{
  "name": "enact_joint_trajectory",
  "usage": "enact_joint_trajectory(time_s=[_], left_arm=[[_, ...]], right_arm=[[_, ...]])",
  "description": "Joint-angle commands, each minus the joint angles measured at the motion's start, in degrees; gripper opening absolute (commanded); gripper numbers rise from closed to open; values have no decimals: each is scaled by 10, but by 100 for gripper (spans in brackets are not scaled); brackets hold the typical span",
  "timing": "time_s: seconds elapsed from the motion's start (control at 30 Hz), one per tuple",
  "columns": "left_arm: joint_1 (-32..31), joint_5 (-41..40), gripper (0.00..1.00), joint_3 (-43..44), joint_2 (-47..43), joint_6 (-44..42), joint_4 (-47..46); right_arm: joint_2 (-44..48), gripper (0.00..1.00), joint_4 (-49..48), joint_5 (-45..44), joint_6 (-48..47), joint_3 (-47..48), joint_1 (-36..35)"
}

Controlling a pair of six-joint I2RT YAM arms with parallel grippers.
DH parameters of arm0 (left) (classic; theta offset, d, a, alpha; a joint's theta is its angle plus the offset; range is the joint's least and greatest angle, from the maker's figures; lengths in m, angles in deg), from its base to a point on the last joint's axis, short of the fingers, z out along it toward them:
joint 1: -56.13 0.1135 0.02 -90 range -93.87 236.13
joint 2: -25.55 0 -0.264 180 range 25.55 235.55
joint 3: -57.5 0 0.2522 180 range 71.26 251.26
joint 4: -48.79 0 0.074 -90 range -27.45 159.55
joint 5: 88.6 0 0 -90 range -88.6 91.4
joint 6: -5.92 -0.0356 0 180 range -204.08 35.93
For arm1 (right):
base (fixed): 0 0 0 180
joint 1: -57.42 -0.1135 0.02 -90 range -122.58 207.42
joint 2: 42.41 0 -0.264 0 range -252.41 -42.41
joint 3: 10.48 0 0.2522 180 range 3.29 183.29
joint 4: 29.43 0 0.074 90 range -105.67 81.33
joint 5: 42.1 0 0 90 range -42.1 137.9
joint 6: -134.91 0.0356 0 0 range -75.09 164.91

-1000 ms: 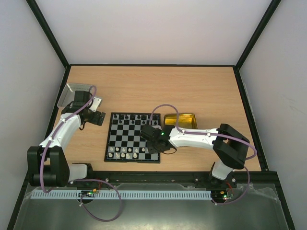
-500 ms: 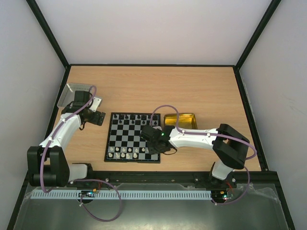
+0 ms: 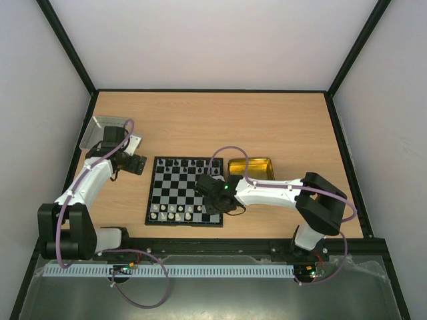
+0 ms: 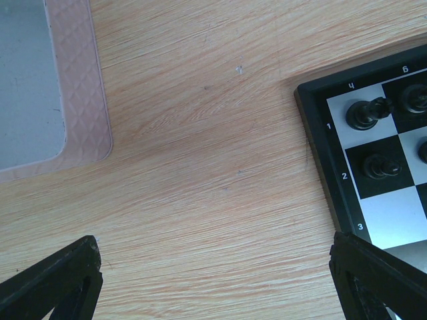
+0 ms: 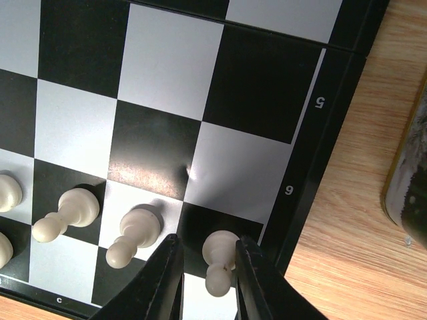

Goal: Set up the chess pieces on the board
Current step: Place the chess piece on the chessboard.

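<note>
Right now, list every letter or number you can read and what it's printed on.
On the border of the board, left wrist view:
"1"
"2"
"3"
"ч" (perhaps an inverted h)
"б" (perhaps an inverted g)
On its border, right wrist view:
"5"
"6"
"c"
Top view: markings too small to read.

Wooden table (image 3: pixel 267 127): three items recorded.
The board (image 3: pixel 170 188) is set towards the near edge, a gold tin tray (image 3: pixel 252 166) just right of it, a silver-grey open tray at the left edge.
</note>
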Motion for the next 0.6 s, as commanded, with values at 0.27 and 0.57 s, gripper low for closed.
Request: enact_joint_trajectory(time_s=[0.27, 0.57], left_arm=[[-1, -4, 93, 11, -3, -2, 3], [-1, -5, 93, 13, -5, -3, 5]], right_arm=[[-9, 20, 6, -11, -2, 12, -4], [-10, 17, 2, -13, -2, 4, -4]])
